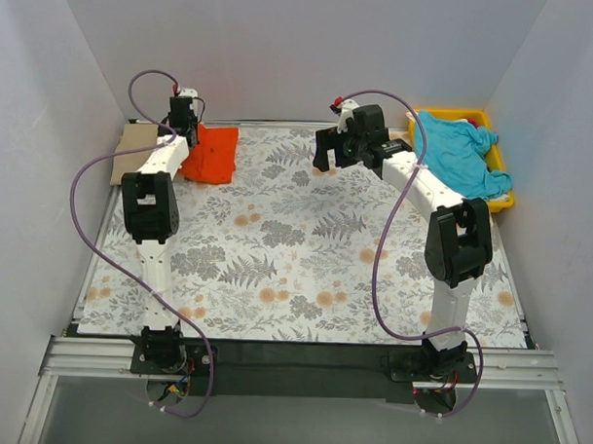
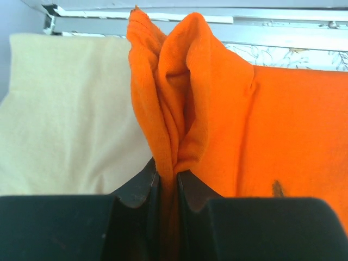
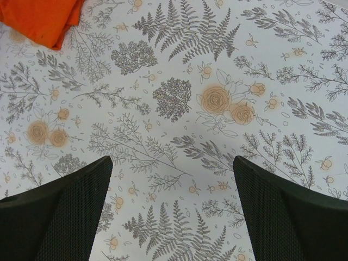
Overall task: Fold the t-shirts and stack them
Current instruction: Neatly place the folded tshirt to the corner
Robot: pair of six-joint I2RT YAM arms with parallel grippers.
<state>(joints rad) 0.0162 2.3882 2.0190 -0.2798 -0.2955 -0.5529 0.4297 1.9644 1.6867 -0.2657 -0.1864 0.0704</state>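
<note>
The folded orange-red t-shirt (image 1: 213, 153) lies at the back left of the table. My left gripper (image 1: 186, 121) is shut on a bunched fold of its edge (image 2: 171, 109), pinched between the two jaws. The tan beige t-shirt (image 1: 133, 148) lies folded just left of it and also shows in the left wrist view (image 2: 65, 109). The turquoise blue t-shirt (image 1: 464, 155) lies crumpled in the yellow tray (image 1: 509, 202) at the back right. My right gripper (image 1: 328, 153) is open and empty above the printed cloth, right of the orange shirt (image 3: 41, 19).
The grey cloth with fern and orange flower print (image 1: 305, 252) covers the table. White walls close in the left, back and right sides. A metal rail (image 1: 301, 363) runs along the near edge by the arm bases.
</note>
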